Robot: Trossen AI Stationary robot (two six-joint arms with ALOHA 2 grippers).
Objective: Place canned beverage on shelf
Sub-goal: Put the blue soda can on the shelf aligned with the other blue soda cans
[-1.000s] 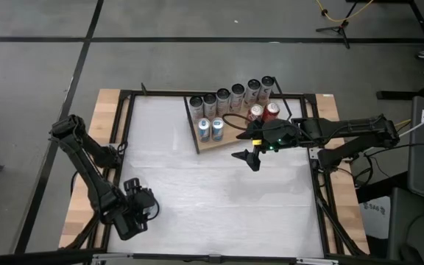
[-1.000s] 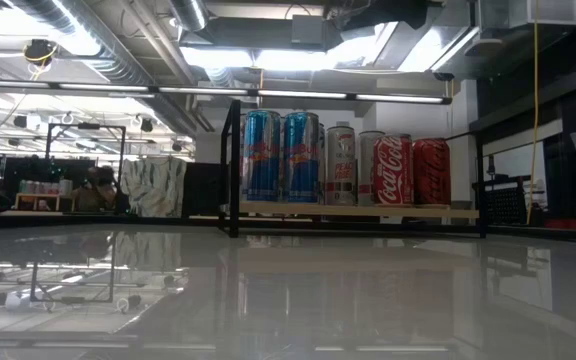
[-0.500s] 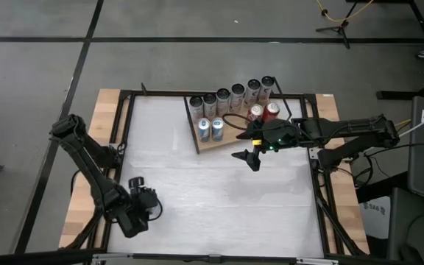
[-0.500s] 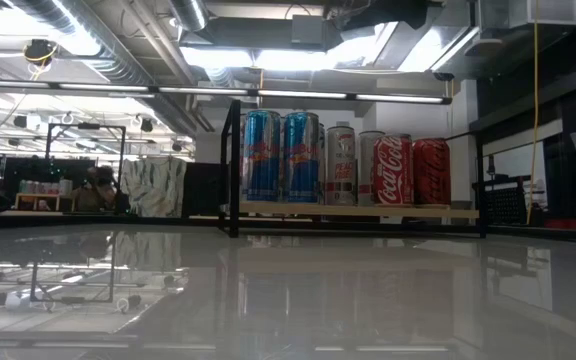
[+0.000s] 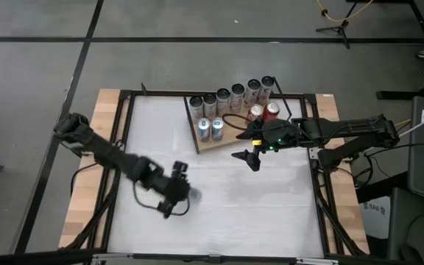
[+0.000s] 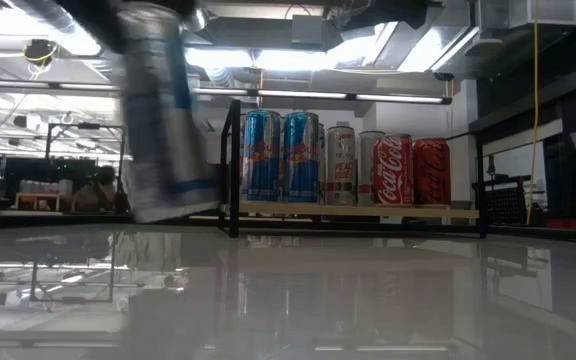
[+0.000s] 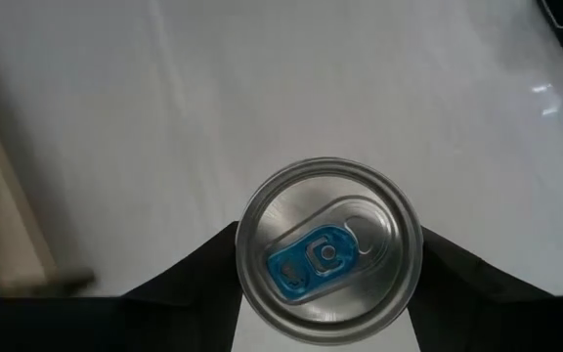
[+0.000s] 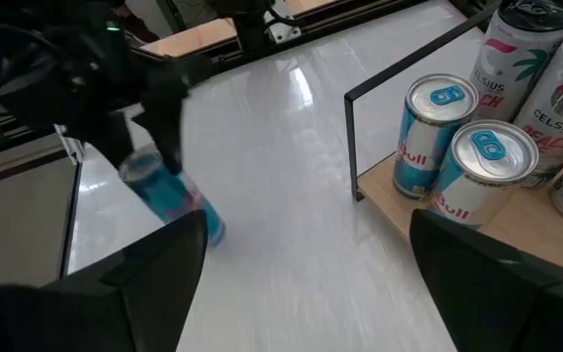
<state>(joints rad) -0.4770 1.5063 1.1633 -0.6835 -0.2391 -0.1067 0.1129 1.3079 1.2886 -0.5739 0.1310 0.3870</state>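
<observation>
My left gripper (image 5: 174, 193) is over the near middle of the white table and is shut on a blue-and-silver can (image 6: 163, 120). The can's silver top with a blue tab faces the left wrist camera (image 7: 328, 252). The right wrist view also shows the can (image 8: 169, 200). The shelf (image 5: 227, 141), a light wooden board in a black wire frame, stands at the far middle and holds several cans (image 6: 343, 160). My right gripper (image 5: 249, 157) is open and empty, just in front of the shelf's near edge. My left gripper pinches the can's upper wall, just below the top rim (image 7: 247, 284), between its two fingers (image 7: 198, 269), one on each side. The fingers come from above, pointing down. The can hangs below them, tilted and lifted clear of the table.
On the shelf, two blue Red Bull cans (image 8: 457, 156) stand at the near left, two red Coca-Cola cans (image 5: 263, 112) to their right, and a row of tall cans (image 5: 230, 96) along the back. The black table frame (image 5: 124, 132) edges the tabletop.
My left gripper has swung from the table's near left corner toward the right and a little farther in, carrying the can, which has come into the low view tilted and clear of the table. My right gripper has kept still.
</observation>
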